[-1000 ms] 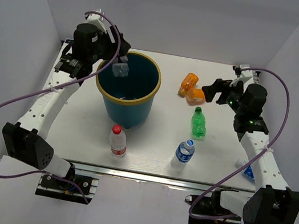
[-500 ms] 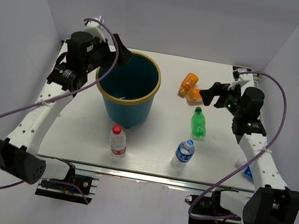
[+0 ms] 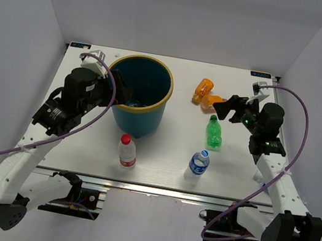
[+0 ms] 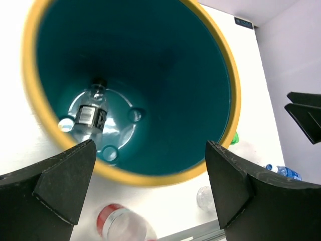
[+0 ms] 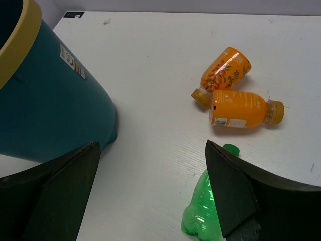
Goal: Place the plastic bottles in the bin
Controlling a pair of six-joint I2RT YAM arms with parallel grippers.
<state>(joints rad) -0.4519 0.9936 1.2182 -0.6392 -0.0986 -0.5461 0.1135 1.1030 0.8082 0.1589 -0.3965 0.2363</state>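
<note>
The teal bin (image 3: 145,110) stands left of centre, with one clear dark-labelled bottle (image 4: 89,116) lying on its floor. My left gripper (image 3: 121,88) is open and empty at the bin's near-left rim (image 4: 150,176). Two orange bottles (image 3: 203,88) (image 3: 214,100) lie at the back right. A green bottle (image 3: 213,133) lies just nearer. My right gripper (image 3: 228,105) is open and empty, above and just right of the orange and green bottles (image 5: 203,213). A red-labelled bottle (image 3: 127,151) and a blue-labelled one (image 3: 198,163) stand near the front edge.
Another blue-labelled bottle (image 3: 268,186) lies at the table's right edge, partly hidden behind my right arm. White walls enclose the table on the left, back and right. Purple cables loop from both arms.
My left gripper held a clear bottle over the bin, let it drop in, then drew back toward the near left. My right gripper has shifted slightly nearer.
</note>
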